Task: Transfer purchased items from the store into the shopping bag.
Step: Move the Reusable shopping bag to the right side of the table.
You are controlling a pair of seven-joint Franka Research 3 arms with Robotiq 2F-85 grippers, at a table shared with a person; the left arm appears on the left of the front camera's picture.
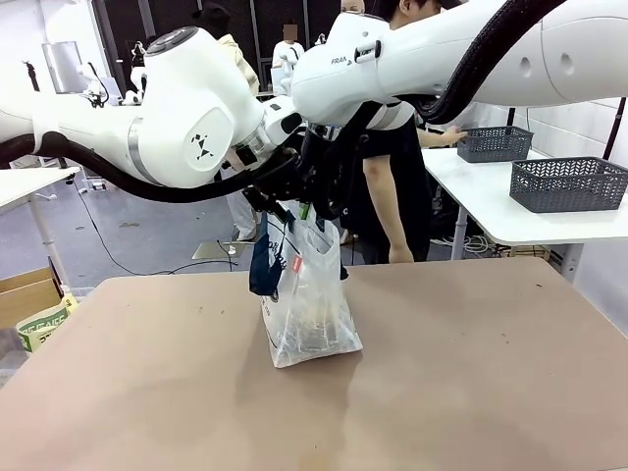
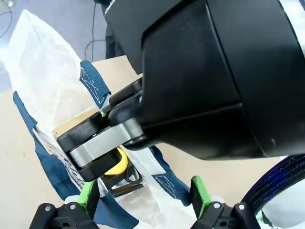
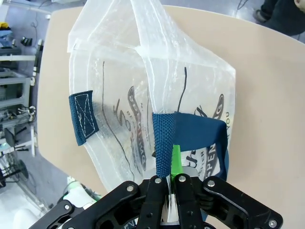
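Note:
The shopping bag (image 1: pixel 310 312) stands upright in the middle of the brown table, translucent with navy straps. My right gripper (image 3: pixel 167 183) is shut on a navy strap (image 3: pixel 162 143) at the bag's rim and holds it up. My left gripper (image 2: pixel 144 196) is open, its green pads (image 2: pixel 88 192) on either side of the bag's mouth, just beside the right gripper's fingers (image 2: pixel 97 145). Inside the bag I see a yellow piece (image 2: pixel 117 164) and a flat tan piece (image 2: pixel 71 125). In the front view both grippers (image 1: pixel 294 204) meet above the bag.
Two dark grey lattice baskets (image 1: pixel 569 183) (image 1: pixel 495 143) sit on a white table at the back right, and a person's hand (image 1: pixel 452 135) reaches toward the farther one. A cardboard box (image 1: pixel 25 292) stands on the floor at left. The brown table (image 1: pixel 471 373) has free room around the bag.

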